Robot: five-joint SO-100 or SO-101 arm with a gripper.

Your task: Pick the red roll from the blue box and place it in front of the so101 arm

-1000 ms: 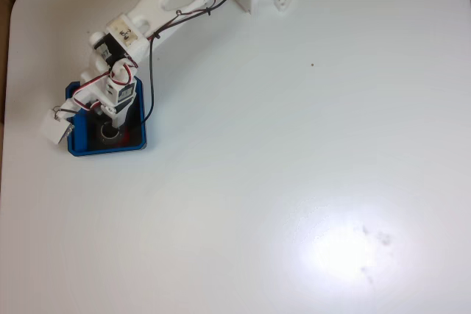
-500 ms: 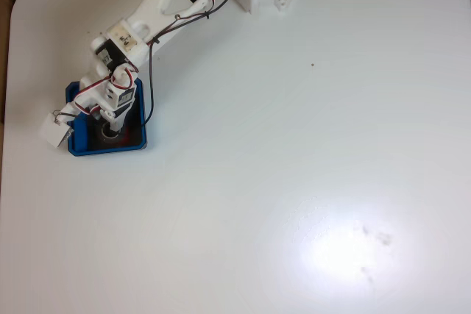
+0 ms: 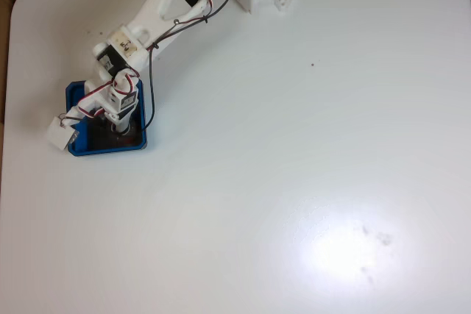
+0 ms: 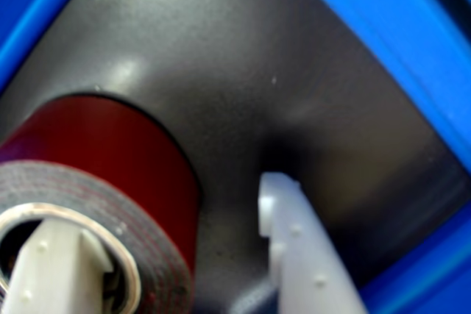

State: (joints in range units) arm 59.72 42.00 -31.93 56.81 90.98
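I see the red roll [image 4: 110, 174] upright (dark top face, pale core) on the blue box [image 4: 390, 42] floor.

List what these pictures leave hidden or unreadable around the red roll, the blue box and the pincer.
- The red roll: its lower left part is cut off by the wrist view's edge; in the fixed view the arm hides it.
- The pincer: one finger stands in the roll's core, the other outside its wall; whether they press the roll cannot be told.
- The blue box: the arm covers most of its floor in the fixed view.
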